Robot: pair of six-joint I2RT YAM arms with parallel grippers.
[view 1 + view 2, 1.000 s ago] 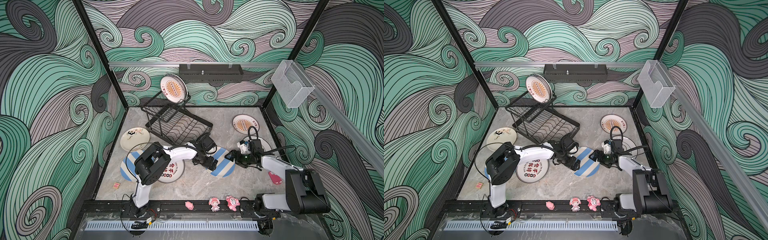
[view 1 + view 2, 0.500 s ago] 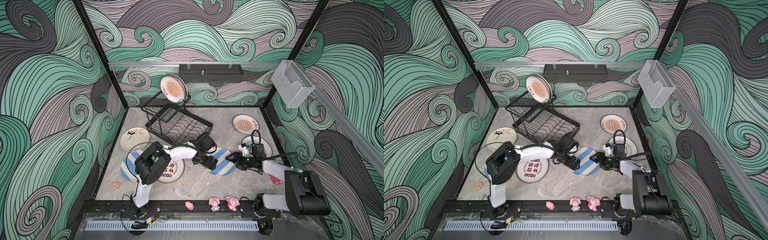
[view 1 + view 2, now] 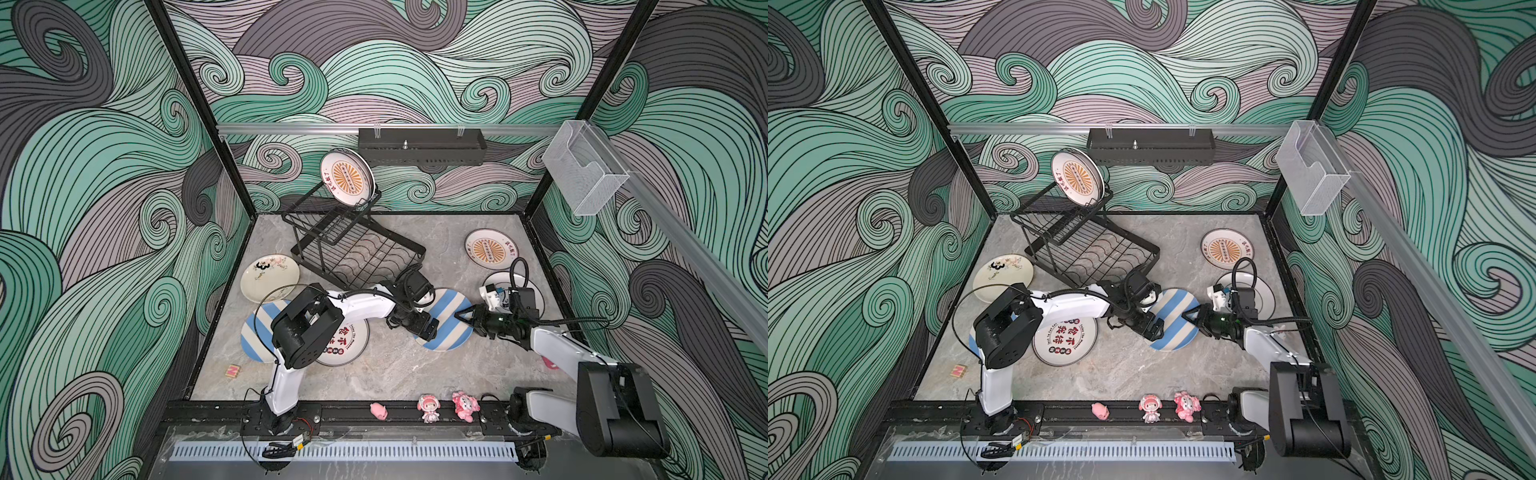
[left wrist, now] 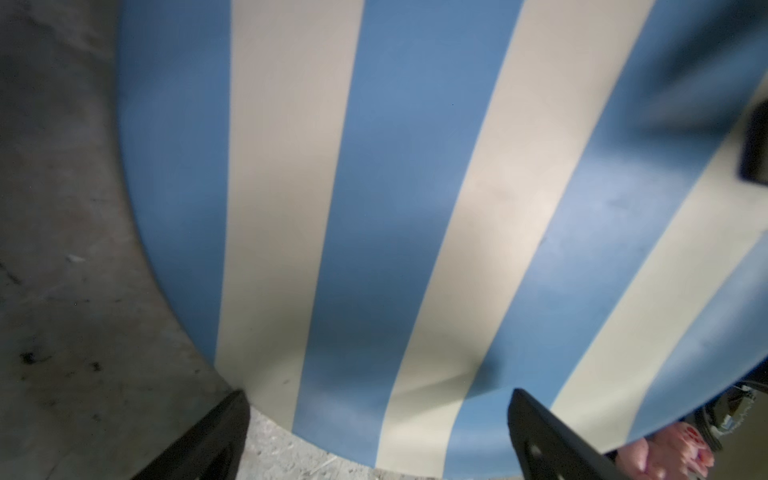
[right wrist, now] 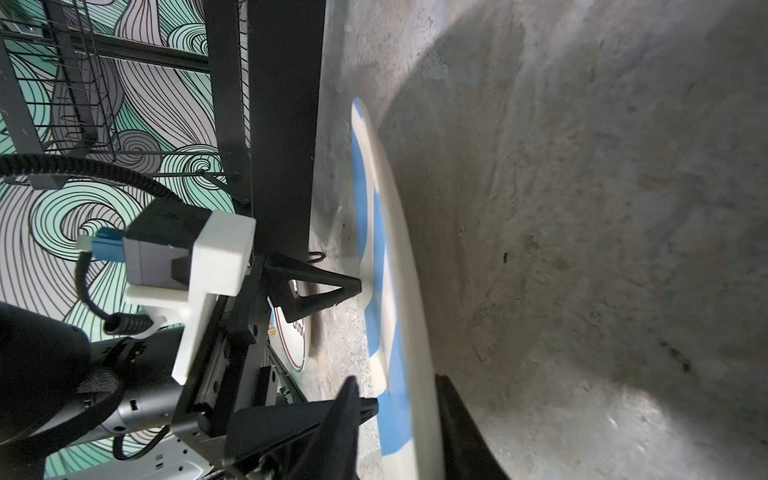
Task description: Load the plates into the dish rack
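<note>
Seven plates (image 3: 489,252), one dish rack (image 3: 365,258) (one loaded)

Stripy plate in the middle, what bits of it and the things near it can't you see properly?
- Striped plate: one edge lies under the left gripper in both top views; the left wrist view cuts off its rim.
- Right gripper: whether its jaws pinch the rim; blurred in the right wrist view.
- Second striped plate: mostly hidden by the left arm.
- White plate: middle covered by the right wrist.
</note>
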